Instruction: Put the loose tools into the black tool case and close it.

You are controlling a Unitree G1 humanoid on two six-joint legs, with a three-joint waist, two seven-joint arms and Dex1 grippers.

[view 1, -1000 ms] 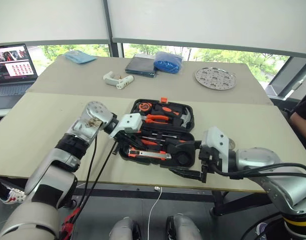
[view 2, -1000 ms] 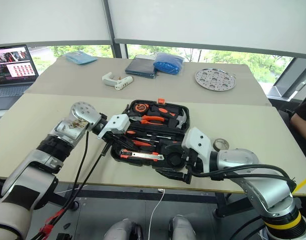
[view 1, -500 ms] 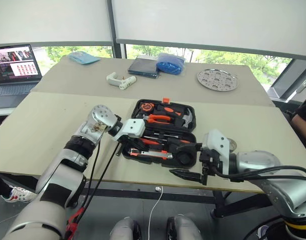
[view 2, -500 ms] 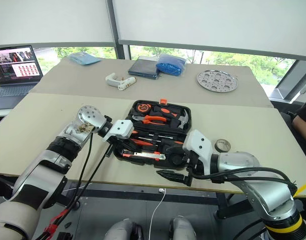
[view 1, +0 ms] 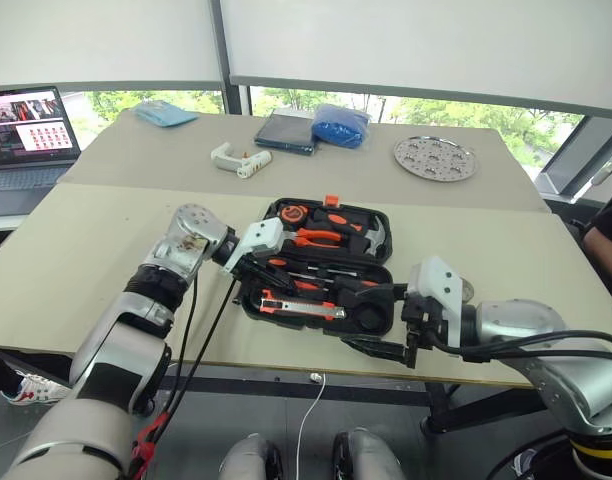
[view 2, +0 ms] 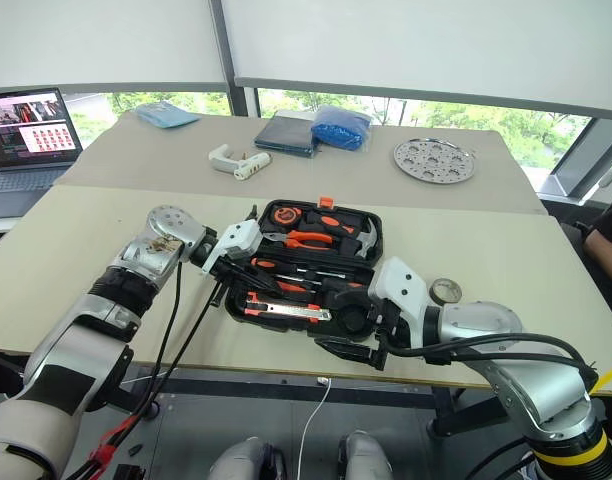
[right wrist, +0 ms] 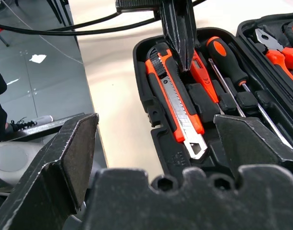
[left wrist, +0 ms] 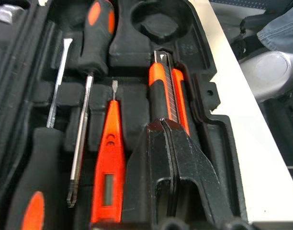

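Note:
The black tool case (view 1: 381,218) lies open near the table's front edge. In its near half lie two screwdrivers (left wrist: 96,33), a slim orange tester screwdriver (left wrist: 108,167) and the utility knife (left wrist: 165,91). A round slot (left wrist: 158,21) beside them is empty. My left gripper (view 1: 258,272) is shut and holds nothing. Its tip (right wrist: 181,33) points down into the case's left end, just over the tester screwdriver (right wrist: 201,72). My right gripper (view 1: 371,320) stands wide open at the case's front right corner, with nothing between its fingers (right wrist: 65,163). A small tape roll (view 2: 444,291) lies on the table right of the case.
Pliers (view 1: 321,237), a hammer and a tape measure fill the case's far half. On the far table lie a white pistol-shaped tool (view 1: 236,160), a dark book-like thing (view 1: 284,132), a blue bag (view 1: 338,125) and a perforated metal disc (view 1: 433,157). A laptop (view 1: 26,130) stands far left.
The left wrist has rolled a little, with its tip still over the case's left end. The right arm has stayed put. The camera has shifted slightly.

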